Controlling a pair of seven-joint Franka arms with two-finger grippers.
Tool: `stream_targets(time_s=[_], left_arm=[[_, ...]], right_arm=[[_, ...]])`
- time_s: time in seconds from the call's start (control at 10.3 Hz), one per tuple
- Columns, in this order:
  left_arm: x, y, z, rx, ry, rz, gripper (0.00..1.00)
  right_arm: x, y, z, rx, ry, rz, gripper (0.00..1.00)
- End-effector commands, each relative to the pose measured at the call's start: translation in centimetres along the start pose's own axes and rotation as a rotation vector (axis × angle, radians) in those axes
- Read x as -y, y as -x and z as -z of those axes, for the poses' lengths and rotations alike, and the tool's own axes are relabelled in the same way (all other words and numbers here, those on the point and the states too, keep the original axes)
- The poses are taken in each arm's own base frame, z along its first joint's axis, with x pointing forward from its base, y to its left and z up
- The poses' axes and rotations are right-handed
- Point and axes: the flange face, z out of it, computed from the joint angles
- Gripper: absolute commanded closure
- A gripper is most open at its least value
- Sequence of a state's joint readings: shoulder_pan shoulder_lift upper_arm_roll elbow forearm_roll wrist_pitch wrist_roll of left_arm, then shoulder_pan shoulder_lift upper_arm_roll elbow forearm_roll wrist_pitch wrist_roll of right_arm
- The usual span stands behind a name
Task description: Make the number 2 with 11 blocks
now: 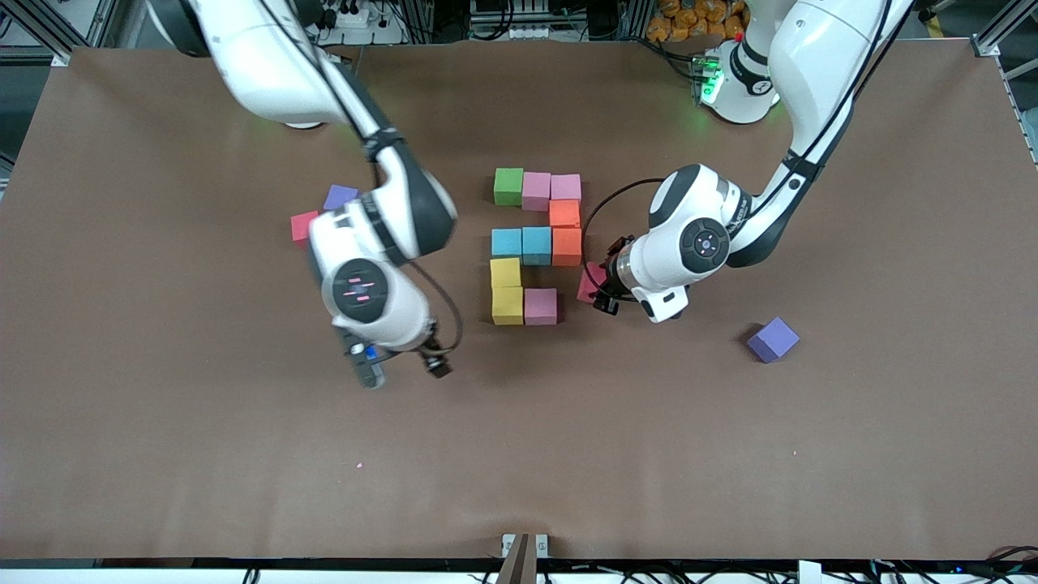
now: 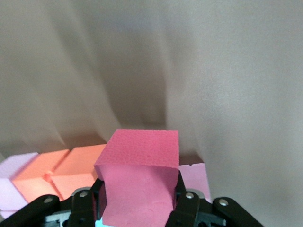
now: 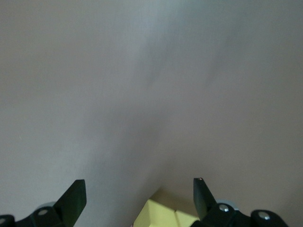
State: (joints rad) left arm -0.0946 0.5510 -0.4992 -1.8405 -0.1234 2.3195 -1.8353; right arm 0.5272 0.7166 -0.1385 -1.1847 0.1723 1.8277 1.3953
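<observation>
Ten foam blocks [image 1: 536, 245] laid; apparently red eleventh [image 2: 138, 179] in left tool [image 2: 139, 201]; right tool [image 3: 140, 196] open.

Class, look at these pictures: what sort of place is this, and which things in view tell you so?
Probably a robotics lab: two white arms work over a brown-covered table, the left gripper holding a red cube beside a block figure, with aluminium framing and cables along the edge.

High front camera faces the arms; wrist cameras look close at the table [image 1: 162, 454].
</observation>
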Motion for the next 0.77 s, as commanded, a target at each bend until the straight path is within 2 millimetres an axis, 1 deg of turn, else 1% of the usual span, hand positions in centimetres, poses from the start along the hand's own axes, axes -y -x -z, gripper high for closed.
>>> stream_targets(time_s=[0.0, 0.1, 0.19, 0.29, 0.39, 0.48, 0.58, 0.68], left_arm=[[-0.9, 0.6, -1.2, 0.032, 0.045, 0.111, 0.47], [-1.0, 0.1, -1.7, 0.016, 0.046, 0.122, 0.47], [-0.9, 0.2, -2.4, -0.020, 0.048, 0.123, 0.47], [-0.7, 0.4, -3.5, -0.080, 0.056, 0.129, 0.47], [-1.1, 1.3, -3.8, -0.103, 0.075, 0.146, 0.47], [-2.0, 1.9, -3.9, -0.094, 0.090, 0.166, 0.47], [-1.9, 2.5, -4.4, -0.092, 0.086, 0.176, 0.47], [-1.8, 2.7, -4.4, -0.093, 0.086, 0.175, 0.47]], right_arm=[[-6.1, -6.5, 4.5, 0.037, -0.001, 0.095, 0.00], [-8.2, -9.8, 5.8, 0.046, -0.011, 0.124, 0.00], [-10.4, -12.8, 7.0, 0.057, -0.010, 0.170, 0.00], [-12.7, -16.1, 8.1, 0.072, -0.005, 0.223, 0.00], [-14.9, -18.8, 9.2, 0.080, -0.014, 0.276, 0.00], [-17.3, -20.5, 9.7, 0.085, -0.017, 0.327, 0.00], [-19.6, -21.6, 9.8, 0.092, -0.020, 0.374, 0.00], [-21.4, -22.2, 9.9, 0.084, -0.011, 0.423, 0.00]])
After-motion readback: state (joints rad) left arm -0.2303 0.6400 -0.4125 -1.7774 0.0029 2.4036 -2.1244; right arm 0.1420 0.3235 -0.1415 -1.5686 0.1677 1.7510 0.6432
